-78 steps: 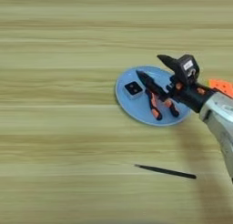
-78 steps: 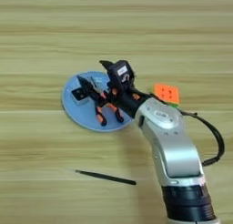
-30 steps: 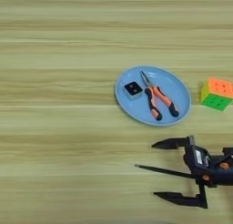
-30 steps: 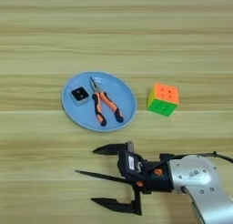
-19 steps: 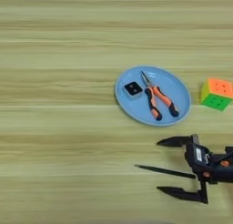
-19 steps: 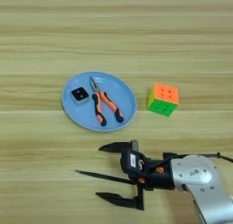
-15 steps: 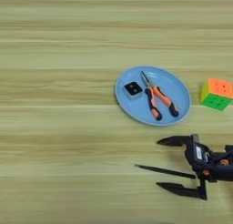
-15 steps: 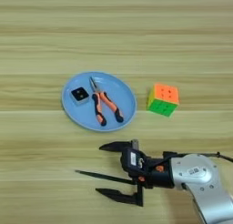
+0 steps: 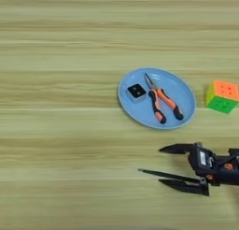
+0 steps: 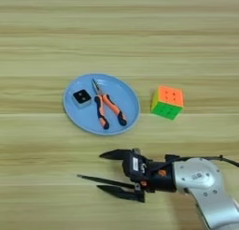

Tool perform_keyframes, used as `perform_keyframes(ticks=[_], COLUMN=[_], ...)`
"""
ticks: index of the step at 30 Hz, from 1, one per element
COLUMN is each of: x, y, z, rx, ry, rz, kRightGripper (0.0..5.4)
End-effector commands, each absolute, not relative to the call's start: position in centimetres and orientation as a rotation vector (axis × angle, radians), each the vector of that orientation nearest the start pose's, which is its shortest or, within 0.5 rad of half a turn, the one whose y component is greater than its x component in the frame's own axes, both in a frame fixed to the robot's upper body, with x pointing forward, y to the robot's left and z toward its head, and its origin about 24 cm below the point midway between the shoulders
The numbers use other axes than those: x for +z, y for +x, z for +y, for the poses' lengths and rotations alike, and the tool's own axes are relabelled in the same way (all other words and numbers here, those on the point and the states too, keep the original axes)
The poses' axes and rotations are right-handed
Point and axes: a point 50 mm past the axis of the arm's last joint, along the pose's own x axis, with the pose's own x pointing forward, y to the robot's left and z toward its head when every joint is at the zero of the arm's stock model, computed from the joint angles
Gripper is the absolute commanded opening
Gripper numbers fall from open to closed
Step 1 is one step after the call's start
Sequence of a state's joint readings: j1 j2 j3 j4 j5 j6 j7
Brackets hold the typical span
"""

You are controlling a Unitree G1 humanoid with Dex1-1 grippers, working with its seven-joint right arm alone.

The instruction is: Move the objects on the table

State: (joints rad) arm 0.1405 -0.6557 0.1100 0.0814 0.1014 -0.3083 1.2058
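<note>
Fingers of the tool (image 10: 112, 174) sit wide apart on both sides of the thin black stick (image 10: 100, 180) lying low on the table (image 10: 37, 46), so it should squeeze slowly, right at the stick's end.

No legible text, brand, or number on any surface. The small white label on the black gripper (image 10: 112, 173), below the round light-blue plate (image 10: 126, 97), is unreadable.
</note>
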Motion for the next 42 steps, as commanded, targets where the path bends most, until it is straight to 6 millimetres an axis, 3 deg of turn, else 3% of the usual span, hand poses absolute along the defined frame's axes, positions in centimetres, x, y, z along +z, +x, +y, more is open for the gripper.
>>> perform_keyframes(ticks=[1,23,32,42], x=[2.5,2.3,2.9,6.1], y=[18.6,18.9,19.5,21.2], z=[-22.5,-22.6,-22.0,-19.1], rx=[1.293,1.295,1.290,1.276], ry=[-0.603,-0.654,-0.638,-0.598], rz=[0.348,0.340,0.286,0.055], kRightGripper=[2.98,0.34,0.28,0.28])
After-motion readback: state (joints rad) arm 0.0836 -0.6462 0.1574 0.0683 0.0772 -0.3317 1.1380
